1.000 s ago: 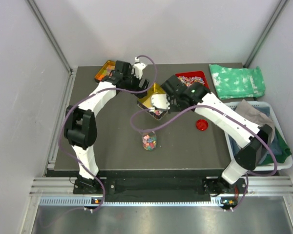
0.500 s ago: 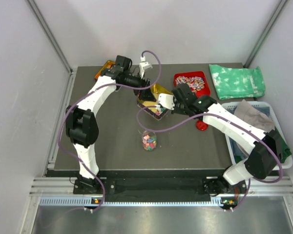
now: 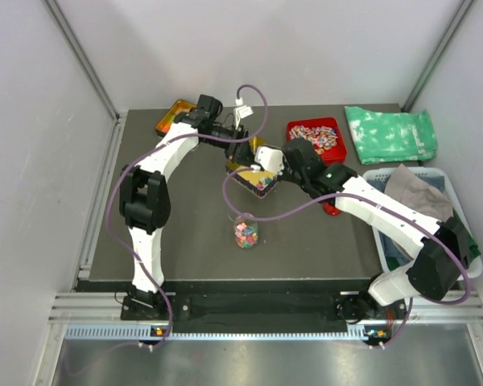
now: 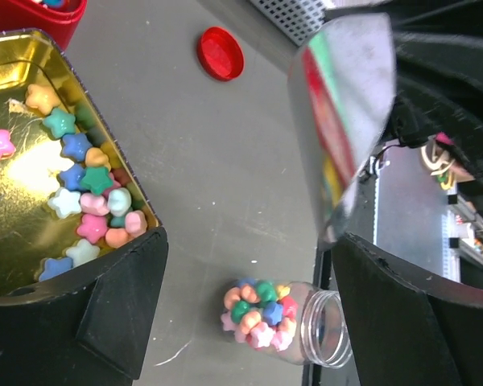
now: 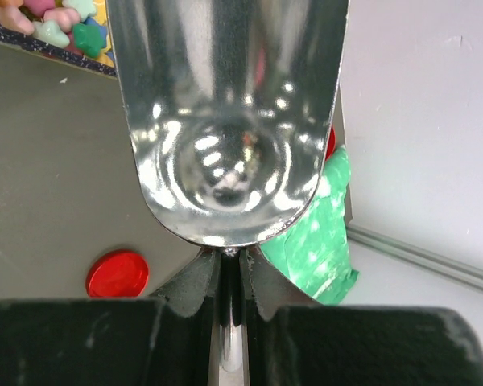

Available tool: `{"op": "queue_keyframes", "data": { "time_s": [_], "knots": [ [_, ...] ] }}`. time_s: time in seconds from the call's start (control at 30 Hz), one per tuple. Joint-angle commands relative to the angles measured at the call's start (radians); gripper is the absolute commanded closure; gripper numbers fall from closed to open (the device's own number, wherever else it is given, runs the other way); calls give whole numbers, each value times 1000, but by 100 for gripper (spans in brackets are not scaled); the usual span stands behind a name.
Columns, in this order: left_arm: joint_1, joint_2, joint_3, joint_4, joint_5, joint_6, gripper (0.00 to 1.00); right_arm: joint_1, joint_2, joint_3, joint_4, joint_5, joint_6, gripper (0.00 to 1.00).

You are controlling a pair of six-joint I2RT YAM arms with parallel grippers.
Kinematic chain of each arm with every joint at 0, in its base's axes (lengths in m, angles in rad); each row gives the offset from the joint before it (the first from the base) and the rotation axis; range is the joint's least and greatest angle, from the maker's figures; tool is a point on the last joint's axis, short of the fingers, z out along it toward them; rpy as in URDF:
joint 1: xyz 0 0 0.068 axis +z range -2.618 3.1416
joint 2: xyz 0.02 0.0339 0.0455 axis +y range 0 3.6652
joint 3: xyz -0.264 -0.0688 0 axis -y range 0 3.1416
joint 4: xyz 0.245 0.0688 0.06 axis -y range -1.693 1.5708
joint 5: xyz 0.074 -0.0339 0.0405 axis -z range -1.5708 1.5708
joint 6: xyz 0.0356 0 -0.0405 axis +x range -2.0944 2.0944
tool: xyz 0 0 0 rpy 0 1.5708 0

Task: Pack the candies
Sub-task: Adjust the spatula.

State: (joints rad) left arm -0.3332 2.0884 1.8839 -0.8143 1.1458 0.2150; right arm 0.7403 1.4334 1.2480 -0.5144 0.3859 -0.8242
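Candies [image 4: 88, 201] sit in gold tin [image 4: 12, 92], scoop [image 4: 346, 112] beside, jar [image 4: 322, 326] and lid [image 4: 220, 53] near.

In your left wrist view the gold tin [image 4: 24, 173] runs off the left edge, and one wall hides behind a finger [image 4: 105, 314] of the left gripper [image 4: 245, 241]. The scoop [image 4: 346, 112] is blurred there and ends just short of the top edge. The red tray [image 4: 32, 12] shows only a corner. From above, both wrists cover part of the tin, so you cannot tell what touches it.
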Motion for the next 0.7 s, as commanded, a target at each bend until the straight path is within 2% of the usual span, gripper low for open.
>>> {"op": "queue_keyframes", "data": {
  "time_s": [0.0,0.03,0.17,0.3,0.37,0.67],
  "knots": [
    [6,-24,54,56,75,-40,16,19,-25,-25,82,36,19,100],
    [8,-27,52,58,97,-39,20,21,-25,-33,92,51,17,100],
    [11,-42,47,49,134,-29,23,19,-22,-45,108,54,30,100],
    [11,-36,44,60,120,-40,26,21,-25,-27,96,24,59,100],
    [11,-30,44,67,118,-52,32,30,-22,-13,85,18,69,100],
    [10,-21,67,124,121,-111,41,62,-2,-21,94,19,74,100]
  ]
}}
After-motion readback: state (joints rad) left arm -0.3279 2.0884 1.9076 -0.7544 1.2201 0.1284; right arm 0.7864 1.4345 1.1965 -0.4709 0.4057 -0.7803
